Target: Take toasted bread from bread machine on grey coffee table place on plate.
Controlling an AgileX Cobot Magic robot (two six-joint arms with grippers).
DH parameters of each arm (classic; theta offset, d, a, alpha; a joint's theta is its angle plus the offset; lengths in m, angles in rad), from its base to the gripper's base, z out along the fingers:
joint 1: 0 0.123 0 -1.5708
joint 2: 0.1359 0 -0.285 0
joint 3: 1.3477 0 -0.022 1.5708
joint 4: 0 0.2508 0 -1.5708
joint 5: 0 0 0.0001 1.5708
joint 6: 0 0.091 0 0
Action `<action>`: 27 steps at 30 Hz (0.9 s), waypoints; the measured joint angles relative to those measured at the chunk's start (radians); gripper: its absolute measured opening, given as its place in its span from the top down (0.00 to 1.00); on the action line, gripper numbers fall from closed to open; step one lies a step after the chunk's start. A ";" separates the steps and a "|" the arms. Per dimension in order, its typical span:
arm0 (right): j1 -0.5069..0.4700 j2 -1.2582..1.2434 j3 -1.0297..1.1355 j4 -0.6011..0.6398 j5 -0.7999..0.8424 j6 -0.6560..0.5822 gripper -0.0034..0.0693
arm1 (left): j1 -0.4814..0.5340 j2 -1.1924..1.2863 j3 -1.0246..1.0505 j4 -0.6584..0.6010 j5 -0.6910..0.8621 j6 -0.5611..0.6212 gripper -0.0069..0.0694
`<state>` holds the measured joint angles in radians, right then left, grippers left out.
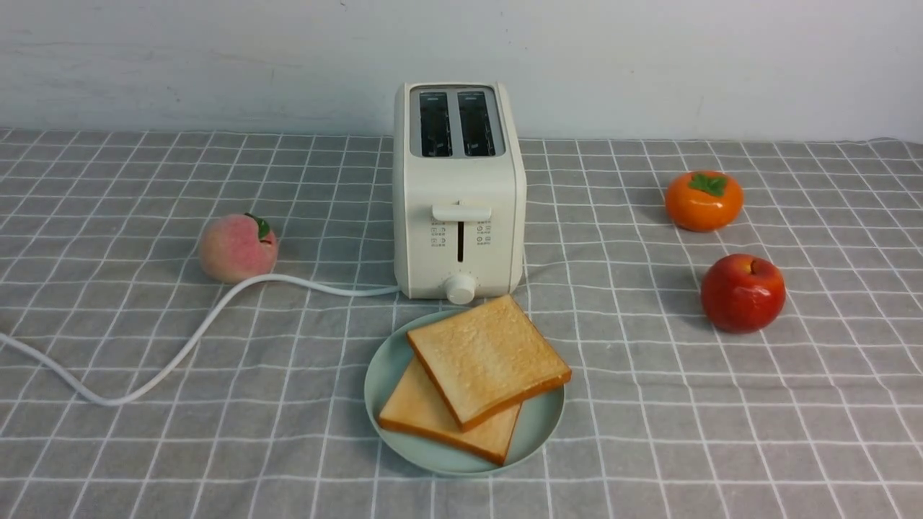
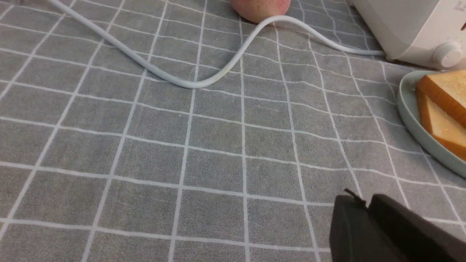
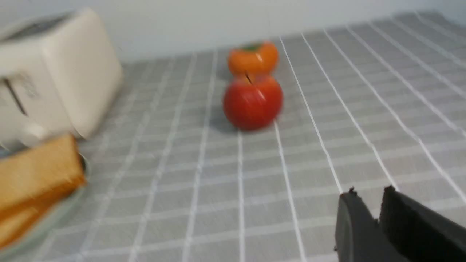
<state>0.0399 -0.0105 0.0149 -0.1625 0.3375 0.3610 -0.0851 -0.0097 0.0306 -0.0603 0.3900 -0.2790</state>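
Grey gridded cloth (image 1: pixel 649 447) on our table, with both slices of toast (image 1: pixel 490 360) stacked askew on the green plate (image 1: pixel 541 425) near the front edge. The left gripper (image 2: pixel 358 202) is shut, but we can't tell whether the right gripper (image 3: pixel 371 207) is apart or together. Behind the plate, we've got the toaster (image 1: pixel 461 187) toward the back edge.

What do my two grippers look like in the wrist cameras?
The left gripper shows two dark, charcoal-to-black fingers, blurred, with a thin dark sliver jutting at the tip. The right gripper has similar long, dark grey-to-black fingers with uneven tips. I can't make out any cables or markings on either, and neither arm's body is in view.
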 joint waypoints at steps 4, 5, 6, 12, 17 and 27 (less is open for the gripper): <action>-0.037 0.000 0.002 -0.002 0.043 -0.027 0.78 | 0.000 0.000 0.000 0.000 0.000 0.000 0.83; -0.037 0.000 0.002 -0.002 0.043 -0.031 0.78 | 0.000 0.000 0.000 0.000 0.000 0.000 0.83; -0.037 0.000 0.002 -0.002 0.043 -0.053 0.78 | 0.000 0.000 0.000 0.000 0.001 0.000 0.83; -0.037 0.000 0.002 0.009 0.044 -0.074 0.78 | 0.000 0.000 0.000 0.002 0.001 0.000 0.82; -0.037 0.000 0.002 0.012 0.045 -0.074 0.77 | 0.000 0.000 0.000 0.002 0.001 0.000 0.82; -0.037 0.000 0.002 0.012 0.045 -0.074 0.75 | 0.000 0.000 0.000 0.002 0.001 0.000 0.81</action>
<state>0.0025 -0.0105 0.0171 -0.1509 0.3826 0.2866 -0.0851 -0.0097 0.0306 -0.0581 0.3906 -0.2790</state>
